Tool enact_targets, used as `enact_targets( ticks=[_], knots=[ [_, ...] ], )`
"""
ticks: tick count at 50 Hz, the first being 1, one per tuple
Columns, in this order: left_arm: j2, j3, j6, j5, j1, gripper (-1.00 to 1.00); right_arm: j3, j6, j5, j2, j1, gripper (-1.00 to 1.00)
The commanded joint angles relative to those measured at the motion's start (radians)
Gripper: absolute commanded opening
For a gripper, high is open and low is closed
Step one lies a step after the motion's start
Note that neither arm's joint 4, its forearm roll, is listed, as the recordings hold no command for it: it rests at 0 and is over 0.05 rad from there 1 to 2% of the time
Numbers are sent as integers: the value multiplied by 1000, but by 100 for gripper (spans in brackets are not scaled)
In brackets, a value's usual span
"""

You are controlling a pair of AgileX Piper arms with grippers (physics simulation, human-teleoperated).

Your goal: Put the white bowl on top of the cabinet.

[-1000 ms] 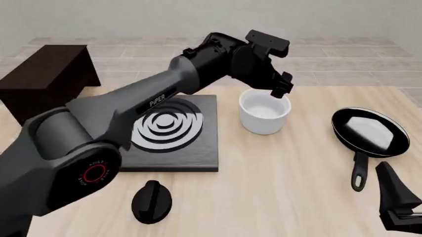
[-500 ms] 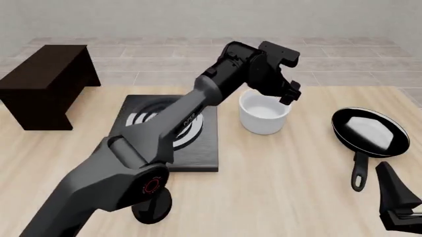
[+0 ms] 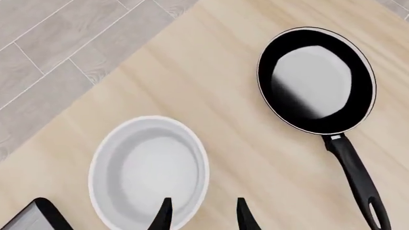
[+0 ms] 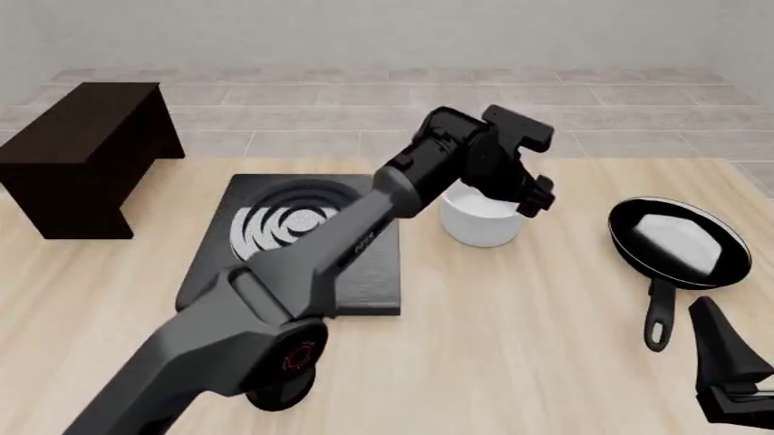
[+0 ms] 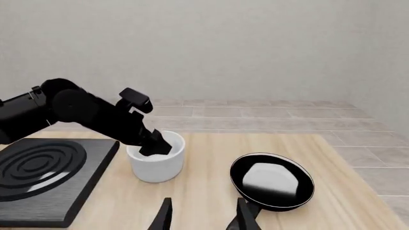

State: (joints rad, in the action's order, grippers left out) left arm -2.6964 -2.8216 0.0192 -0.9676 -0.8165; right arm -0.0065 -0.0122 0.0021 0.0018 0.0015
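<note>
No lettering reads; left end effector (image 4: pixel 532 201), fingers parted, straddles the white bowl's (image 4: pixel 481 220) rim.

Black frying pan (image 4: pixel 675 237) (handle toward camera), ringed stove plate (image 4: pixel 296 243), black knob (image 4: pixel 281 390), wooden table (image 4: pixel 508 326)
</note>
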Motion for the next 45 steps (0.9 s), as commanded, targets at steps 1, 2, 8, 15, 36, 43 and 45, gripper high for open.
enact_targets(
  ticks=[1,2,8,15,36,43,45],
  knots=[
    [-27,-8,0,8,-7,100,0,0,0,0,0,100],
    [-29,-8,1,10,-11,100,0,0,0,0,0,100],
    [-39,-9,0,15,-18,100,0,0,0,0,0,100],
    [-57,-9,-2,22,-19,100,0,0,0,0,0,100],
    [-113,-8,-7,38,-15,100,0,0,0,0,0,100],
    [-133,-7,-3,43,-16,100,0,0,0,0,0,100],
    [-135,-7,-4,45,-17,100,0,0,0,0,0,100]
  ],
)
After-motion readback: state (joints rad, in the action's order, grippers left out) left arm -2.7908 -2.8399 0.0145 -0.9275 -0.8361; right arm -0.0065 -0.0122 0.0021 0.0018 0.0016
